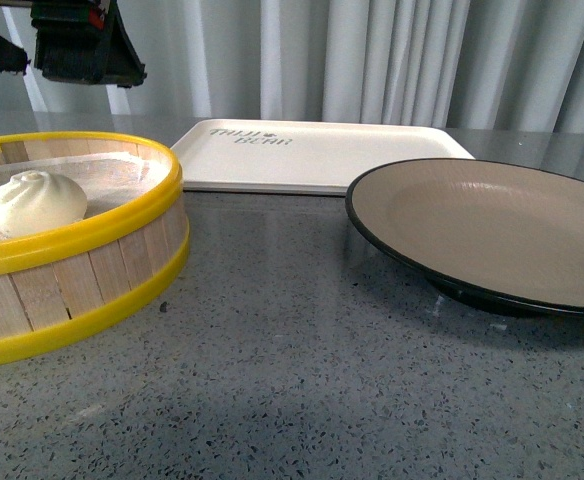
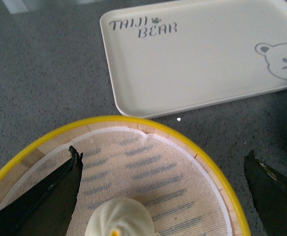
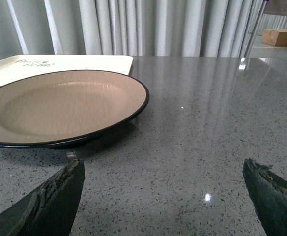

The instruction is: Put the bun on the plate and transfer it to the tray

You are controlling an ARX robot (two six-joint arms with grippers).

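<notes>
The off-white pleated bun lies inside the yellow-rimmed wooden steamer basket at the left. In the left wrist view the bun sits on the basket's cloth liner, below and between my open fingers. My left gripper is open and empty, high above the basket; its body shows at the top left of the front view. The tan plate with black rim stands at the right, empty. The cream tray lies behind, empty. My right gripper is open, low over the table beside the plate.
The tray's lettering and bear drawing show in the left wrist view. A grey speckled tabletop carries everything. Grey curtains hang behind. A cardboard box sits far off in the right wrist view.
</notes>
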